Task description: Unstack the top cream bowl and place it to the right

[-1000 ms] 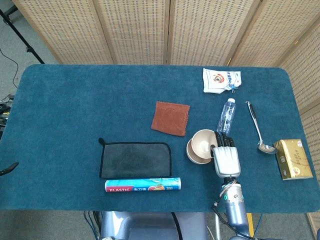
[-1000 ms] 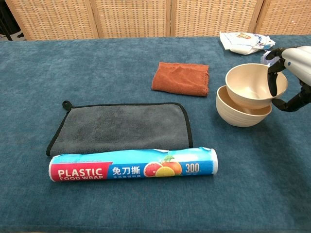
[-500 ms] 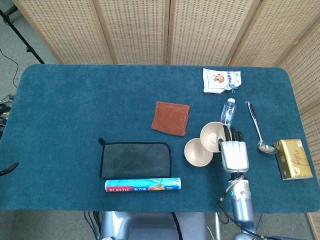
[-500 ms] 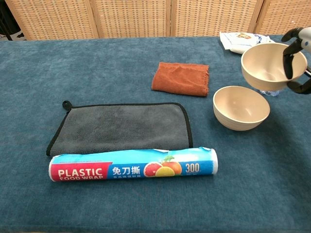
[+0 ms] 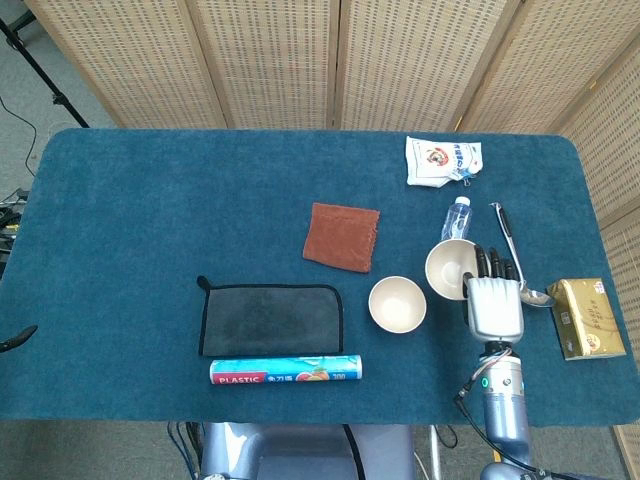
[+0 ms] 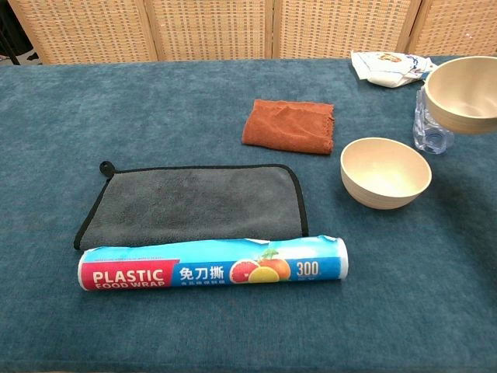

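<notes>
One cream bowl [image 5: 397,303] [image 6: 385,172] rests on the blue cloth, right of the grey mat. A second cream bowl [image 5: 450,269] [image 6: 463,92] hangs above the table to its right, gripped at its right rim by my right hand [image 5: 494,303]. In the chest view that lifted bowl is cut by the right edge and the hand itself is out of frame. Only a fingertip of my left hand appears, at the left edge of the head view.
A clear water bottle [image 5: 454,221] [image 6: 429,130] lies just behind the lifted bowl. A metal ladle [image 5: 520,258] and a gold box [image 5: 586,317] lie to the right. A rust cloth [image 5: 342,236], grey mat [image 5: 271,320], plastic wrap roll [image 5: 286,371] and white packet [image 5: 442,159] also lie about.
My right hand has lifted the top bowl off the lower one and carried it to the right. The lower bowl stayed on the cloth.
</notes>
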Motion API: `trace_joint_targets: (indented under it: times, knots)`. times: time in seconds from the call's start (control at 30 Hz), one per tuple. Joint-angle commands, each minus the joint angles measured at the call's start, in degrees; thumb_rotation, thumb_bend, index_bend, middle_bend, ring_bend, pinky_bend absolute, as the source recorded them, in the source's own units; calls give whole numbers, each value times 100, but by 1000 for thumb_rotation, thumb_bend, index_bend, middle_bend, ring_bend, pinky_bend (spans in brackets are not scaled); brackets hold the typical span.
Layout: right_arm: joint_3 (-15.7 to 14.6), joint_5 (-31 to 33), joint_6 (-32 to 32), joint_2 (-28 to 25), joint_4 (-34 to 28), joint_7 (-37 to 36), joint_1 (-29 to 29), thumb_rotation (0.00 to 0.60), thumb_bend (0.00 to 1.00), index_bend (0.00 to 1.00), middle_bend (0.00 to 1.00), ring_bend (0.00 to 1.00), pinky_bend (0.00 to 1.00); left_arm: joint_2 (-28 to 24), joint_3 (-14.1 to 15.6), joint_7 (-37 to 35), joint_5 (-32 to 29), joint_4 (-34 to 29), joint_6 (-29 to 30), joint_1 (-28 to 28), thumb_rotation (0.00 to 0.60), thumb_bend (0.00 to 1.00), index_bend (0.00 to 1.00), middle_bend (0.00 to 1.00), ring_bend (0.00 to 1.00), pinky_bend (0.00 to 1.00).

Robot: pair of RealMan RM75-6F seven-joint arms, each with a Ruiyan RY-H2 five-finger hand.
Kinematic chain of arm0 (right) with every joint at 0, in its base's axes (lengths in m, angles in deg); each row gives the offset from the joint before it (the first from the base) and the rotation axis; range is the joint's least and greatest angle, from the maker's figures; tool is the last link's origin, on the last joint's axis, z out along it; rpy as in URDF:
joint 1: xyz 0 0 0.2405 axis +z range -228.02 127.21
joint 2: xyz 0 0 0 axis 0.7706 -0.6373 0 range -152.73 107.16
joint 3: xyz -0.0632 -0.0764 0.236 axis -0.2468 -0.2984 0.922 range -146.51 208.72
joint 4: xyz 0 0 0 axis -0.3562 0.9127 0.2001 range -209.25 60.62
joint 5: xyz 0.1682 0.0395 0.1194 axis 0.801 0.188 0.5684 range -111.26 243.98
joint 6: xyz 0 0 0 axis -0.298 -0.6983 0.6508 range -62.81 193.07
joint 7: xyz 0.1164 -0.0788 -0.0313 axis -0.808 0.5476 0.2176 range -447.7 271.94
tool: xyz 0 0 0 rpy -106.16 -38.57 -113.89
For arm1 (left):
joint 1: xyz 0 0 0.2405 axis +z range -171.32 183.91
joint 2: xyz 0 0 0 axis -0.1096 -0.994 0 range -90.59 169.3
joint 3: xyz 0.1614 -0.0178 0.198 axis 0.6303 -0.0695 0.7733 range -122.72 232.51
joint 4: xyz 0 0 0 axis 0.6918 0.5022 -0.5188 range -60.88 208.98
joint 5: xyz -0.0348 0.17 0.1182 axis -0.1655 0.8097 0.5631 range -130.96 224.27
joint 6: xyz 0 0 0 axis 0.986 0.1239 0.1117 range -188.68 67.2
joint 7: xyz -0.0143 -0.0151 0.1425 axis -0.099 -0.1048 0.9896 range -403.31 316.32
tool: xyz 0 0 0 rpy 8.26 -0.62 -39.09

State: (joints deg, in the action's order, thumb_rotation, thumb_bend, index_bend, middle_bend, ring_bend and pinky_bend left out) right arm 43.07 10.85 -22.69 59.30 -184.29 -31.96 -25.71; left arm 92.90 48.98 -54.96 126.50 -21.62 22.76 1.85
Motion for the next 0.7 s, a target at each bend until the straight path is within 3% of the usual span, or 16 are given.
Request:
trace_joint_targets:
  times: [0.03,0.7]
  knots:
    - [-18,28,-37,-118,-6,-78,-68,600,402,613,120,112,167,2,5,9,5,0,-3,-1,433,0,168,0,0,0]
    - [-482,-133,-367,-724,-142,-677,-709,600,401,613,120,113,167,41,48,130,63,-27,-1,-6,431,0,168,0,0,0]
